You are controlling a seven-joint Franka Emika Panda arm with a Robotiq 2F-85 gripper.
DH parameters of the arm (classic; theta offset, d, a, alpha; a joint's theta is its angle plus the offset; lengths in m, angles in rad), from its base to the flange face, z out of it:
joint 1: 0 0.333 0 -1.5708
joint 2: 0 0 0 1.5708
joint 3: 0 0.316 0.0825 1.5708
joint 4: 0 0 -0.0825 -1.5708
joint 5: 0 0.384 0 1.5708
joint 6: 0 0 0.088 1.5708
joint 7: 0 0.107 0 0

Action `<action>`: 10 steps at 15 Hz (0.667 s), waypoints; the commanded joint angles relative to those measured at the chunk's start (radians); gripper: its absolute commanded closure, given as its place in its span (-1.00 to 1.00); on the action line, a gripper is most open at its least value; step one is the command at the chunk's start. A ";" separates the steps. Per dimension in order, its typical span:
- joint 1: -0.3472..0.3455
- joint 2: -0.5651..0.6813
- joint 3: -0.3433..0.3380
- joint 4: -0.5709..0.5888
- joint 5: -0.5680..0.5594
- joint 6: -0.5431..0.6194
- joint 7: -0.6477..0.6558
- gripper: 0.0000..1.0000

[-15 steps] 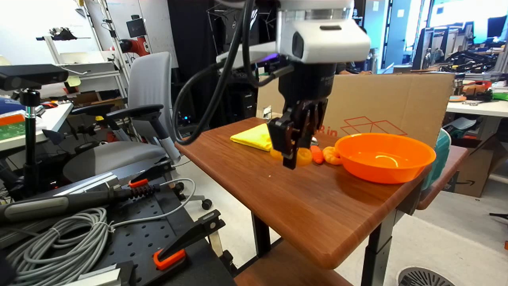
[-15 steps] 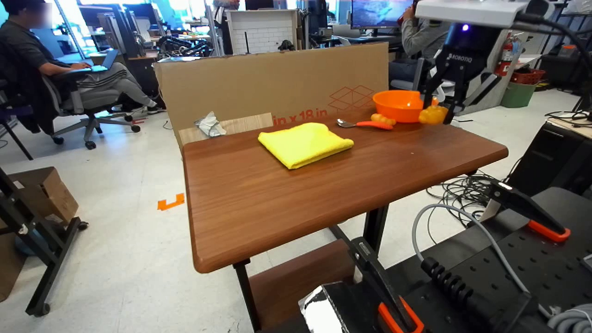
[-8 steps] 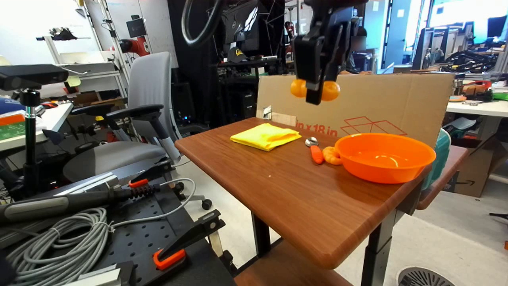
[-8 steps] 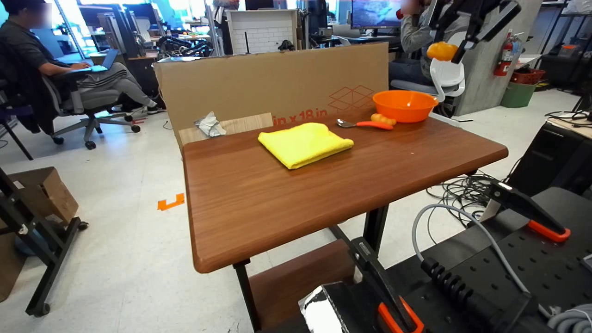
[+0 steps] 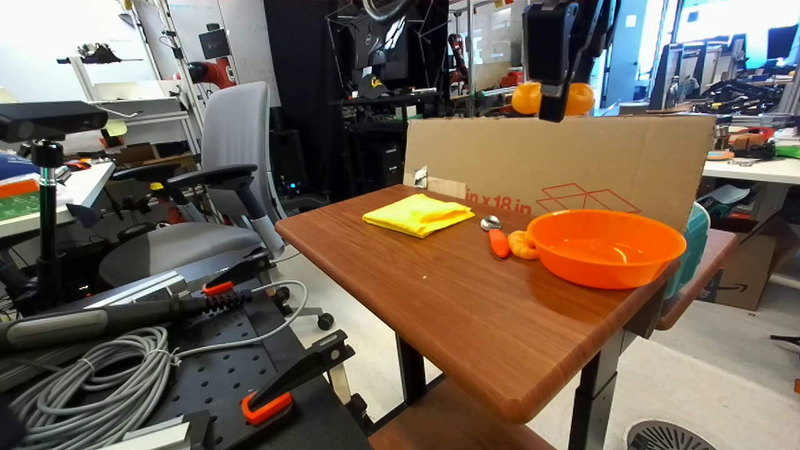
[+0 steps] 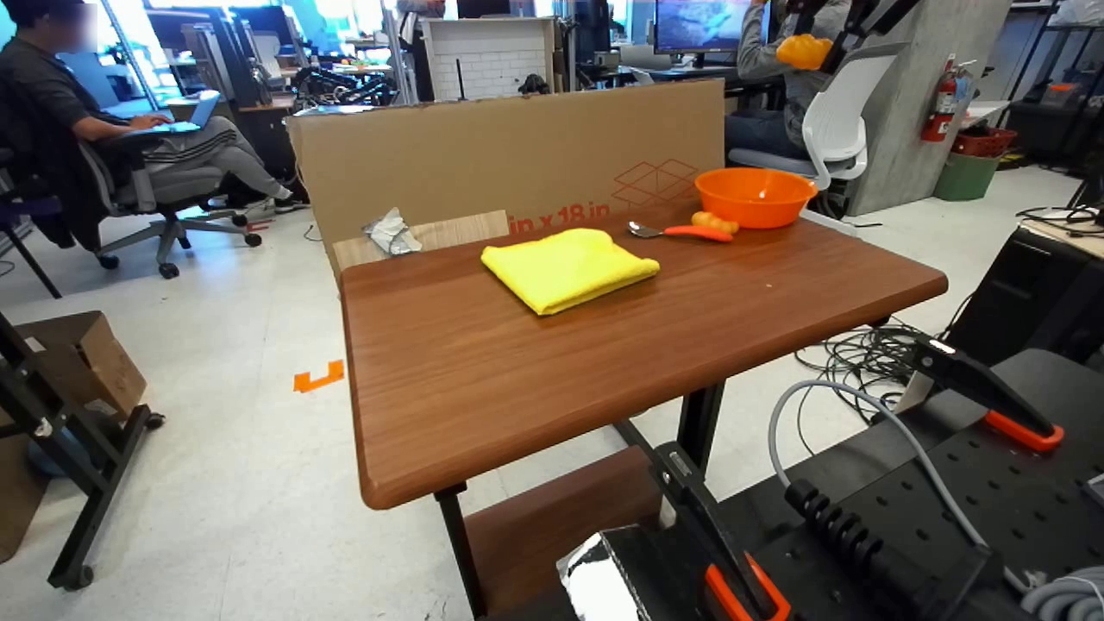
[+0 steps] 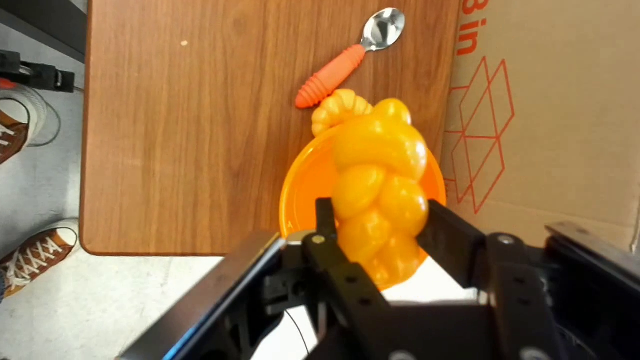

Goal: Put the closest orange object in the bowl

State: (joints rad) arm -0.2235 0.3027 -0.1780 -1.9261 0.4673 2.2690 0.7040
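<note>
A lumpy, glossy orange object (image 7: pixel 372 190) sits between the black fingers of my gripper (image 7: pixel 382 215), which touch it from both sides. The object is held high above the table and also shows in both exterior views (image 5: pixel 527 99) (image 6: pixel 802 52). My gripper (image 5: pixel 556 103) is partly cut off at the top of both exterior views. The orange bowl (image 5: pixel 606 272) stands upright at the table's end, also in an exterior view (image 6: pixel 750 203). In the wrist view the held object covers much of the bowl (image 7: pixel 300 200). I see nothing inside the visible part of the bowl.
A smaller ridged orange piece (image 7: pixel 335 110) lies against the bowl. A spoon with an orange handle (image 7: pixel 330 75) lies beside it. A folded yellow cloth (image 6: pixel 569 267) is on the table (image 6: pixel 483 379). A cardboard sheet (image 5: pixel 650 162) stands along the back edge.
My gripper has risen from low over the table with the orange object in it. It has moved over toward the bowl. The bowl, spoon and cloth have not moved.
</note>
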 commanded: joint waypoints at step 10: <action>0.008 0.331 0.010 0.339 -0.001 0.032 0.166 0.57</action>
State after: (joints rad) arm -0.2203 0.5551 -0.1712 -1.6680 0.4676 2.2789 0.8291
